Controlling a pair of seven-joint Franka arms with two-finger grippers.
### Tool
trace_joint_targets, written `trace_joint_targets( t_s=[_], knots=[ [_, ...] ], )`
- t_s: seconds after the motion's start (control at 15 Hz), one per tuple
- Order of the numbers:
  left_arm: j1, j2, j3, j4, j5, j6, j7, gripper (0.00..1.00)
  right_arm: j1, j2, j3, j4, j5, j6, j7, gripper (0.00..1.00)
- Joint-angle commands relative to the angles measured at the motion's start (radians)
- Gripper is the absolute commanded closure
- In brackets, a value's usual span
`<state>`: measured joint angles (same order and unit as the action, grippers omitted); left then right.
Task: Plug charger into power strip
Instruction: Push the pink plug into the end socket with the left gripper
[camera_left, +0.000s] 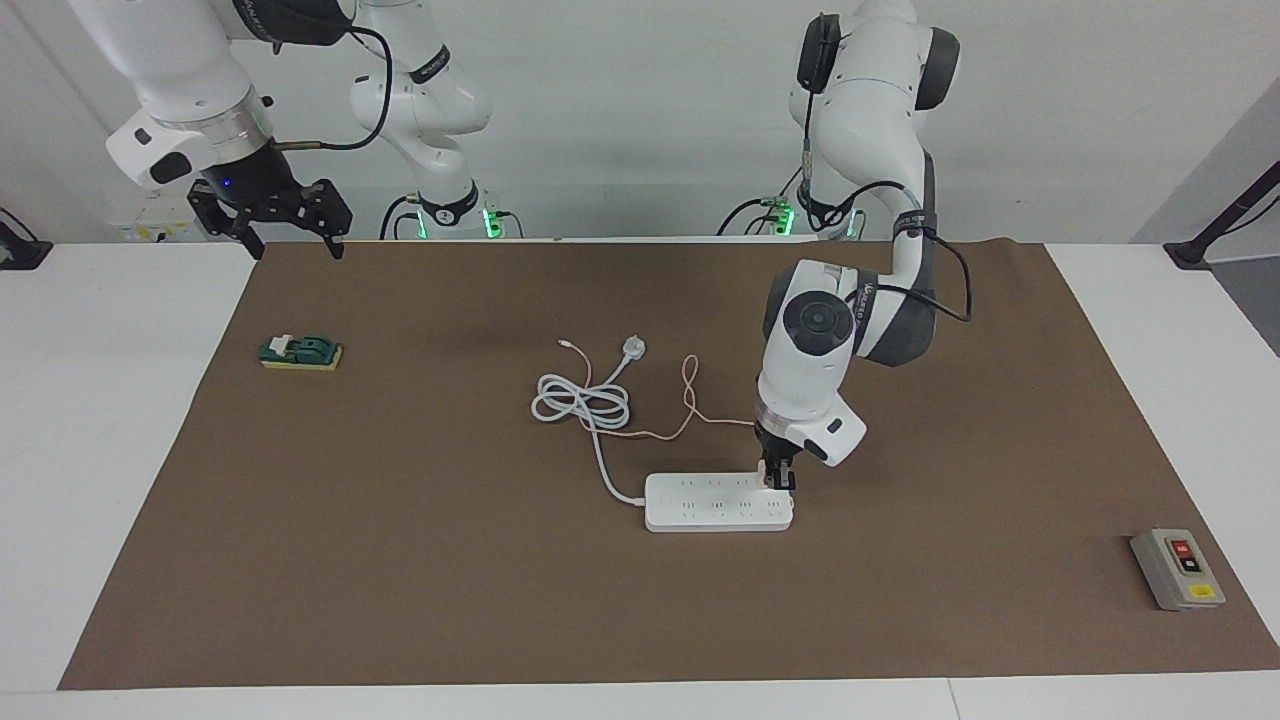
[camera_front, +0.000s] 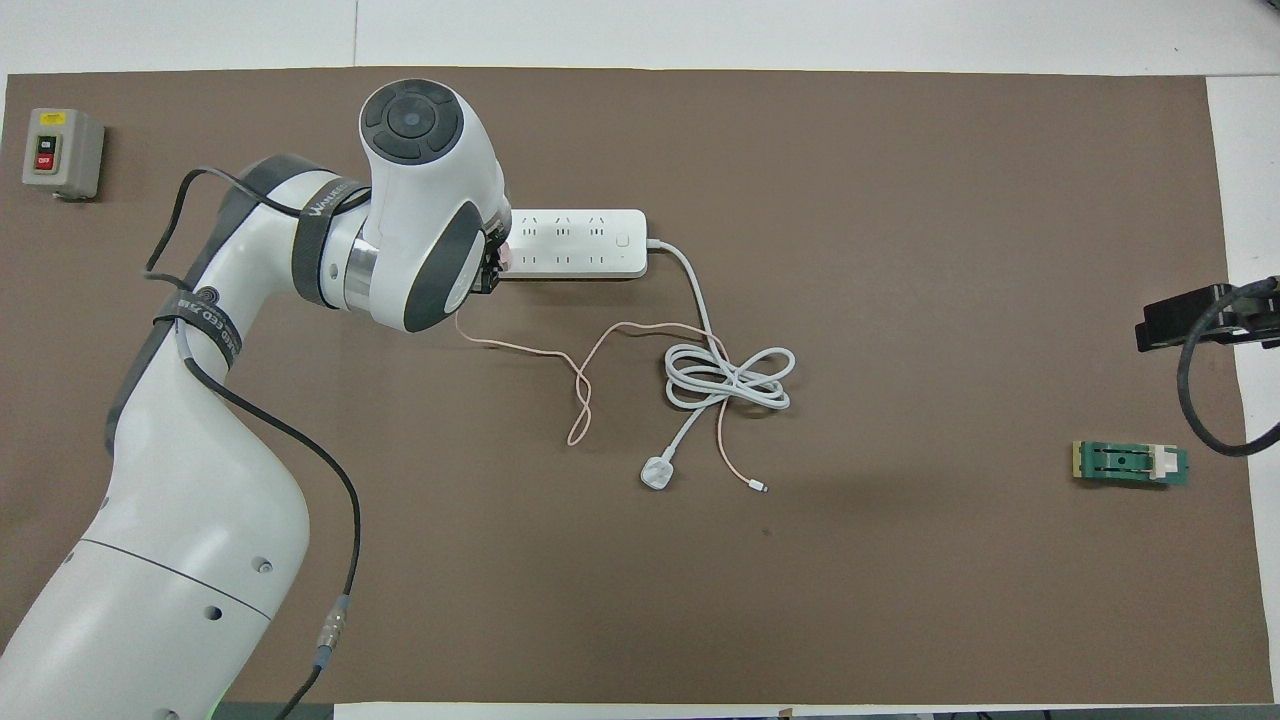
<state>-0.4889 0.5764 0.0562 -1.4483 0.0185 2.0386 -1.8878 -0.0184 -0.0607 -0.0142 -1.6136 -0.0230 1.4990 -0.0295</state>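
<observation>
No lettering reads clearly; the left arm's strap (camera_front: 322, 207) bears white print, too small to read

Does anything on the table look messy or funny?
A little. The power strip's thick white cord lies in a loose tangle nearer the robots, its plug lying loose on the mat, connected to nothing. The charger's thin pink cable wanders across it. The left pincer holds the charger at the strip's end.
</observation>
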Motion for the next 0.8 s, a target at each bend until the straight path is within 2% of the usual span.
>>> trace_joint_targets(
  t_s=[0.0,0.33,0.73],
  knots=[
    [-0.042,-0.033,0.004,-0.118,-0.012,0.047,-0.002,1.0,-0.015,-0.019,0.01,-0.019,-0.015,0.0,-0.02,0.0],
    [-0.042,-0.049,0.002,-0.175,-0.012,0.113,0.001,1.0,-0.015,-0.019,0.01,-0.019,-0.015,0.003,-0.018,0.0],
    [-0.016,-0.052,0.001,-0.196,-0.005,0.149,0.022,1.0,-0.015,-0.019,0.011,-0.019,-0.015,0.003,-0.016,0.0]
  ],
)
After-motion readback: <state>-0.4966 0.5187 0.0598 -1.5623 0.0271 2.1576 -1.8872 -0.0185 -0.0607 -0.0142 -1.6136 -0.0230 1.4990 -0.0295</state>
